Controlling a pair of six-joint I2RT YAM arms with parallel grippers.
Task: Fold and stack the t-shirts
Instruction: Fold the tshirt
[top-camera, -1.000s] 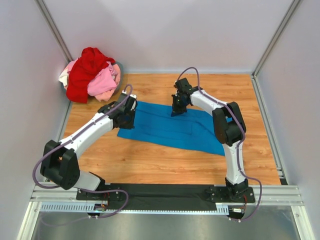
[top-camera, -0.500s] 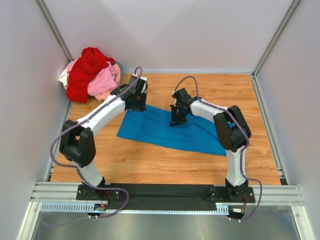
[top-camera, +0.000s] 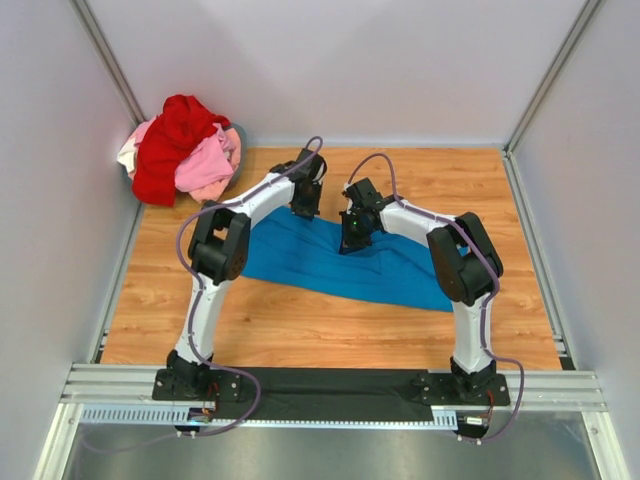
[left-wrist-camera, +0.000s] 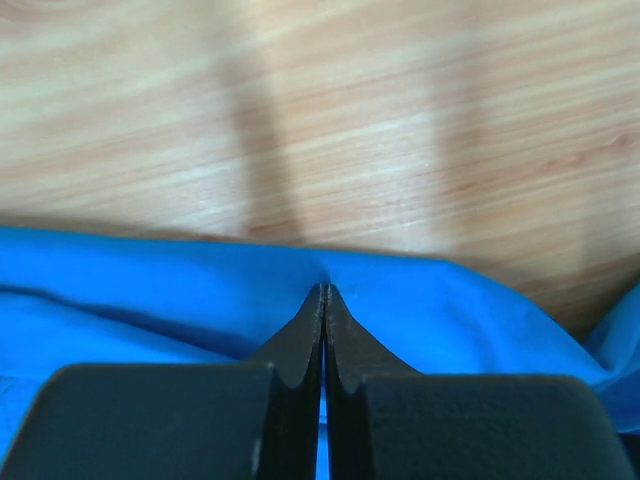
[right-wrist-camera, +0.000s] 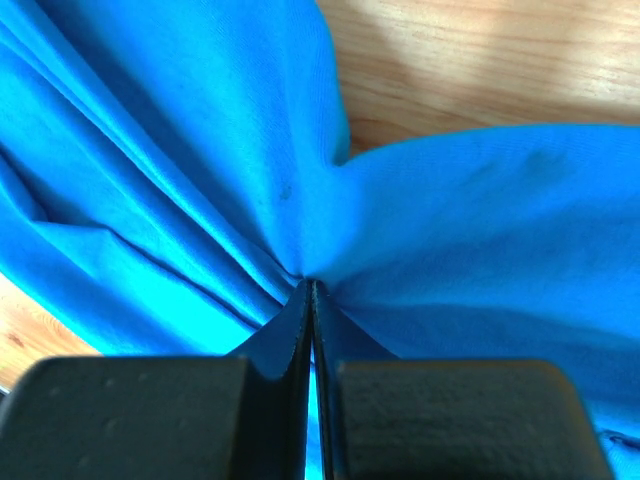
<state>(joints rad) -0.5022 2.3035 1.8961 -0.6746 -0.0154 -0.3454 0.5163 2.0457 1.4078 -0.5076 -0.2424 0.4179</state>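
- Left fingers (left-wrist-camera: 322, 300) are pressed fully together. We see the tips nipping the far edge of the blue t-shirt (left-wrist-camera: 150, 290), and the cloth puckers into a small peak right at the tips.
- Just beyond those tips there is bare wood of the bench (left-wrist-camera: 400, 120).
- Right fingers (right-wrist-camera: 310, 295) are also closed tight, pinching a bunch of the same shirt. Creases fan out from the tips to both sides.
- From above we see the two sets of fingers near each other along the shirt's far edge. The left ones are at the edge itself, the right ones just inside it, over cloth.
- The rest of the shirt lies spread on the bench. It trails from the fingers back toward the arm bases and runs out past the right fingers on their right side.
- Red t-shirt (top-camera: 170, 140), pink t-shirt (top-camera: 205, 162) and whitish t-shirt (top-camera: 128, 156) sit heaped in the far left corner, well apart from both sets of fingers. Red is on top, pink is on the side nearer the left fingers, and whitish peeks out on the far side.
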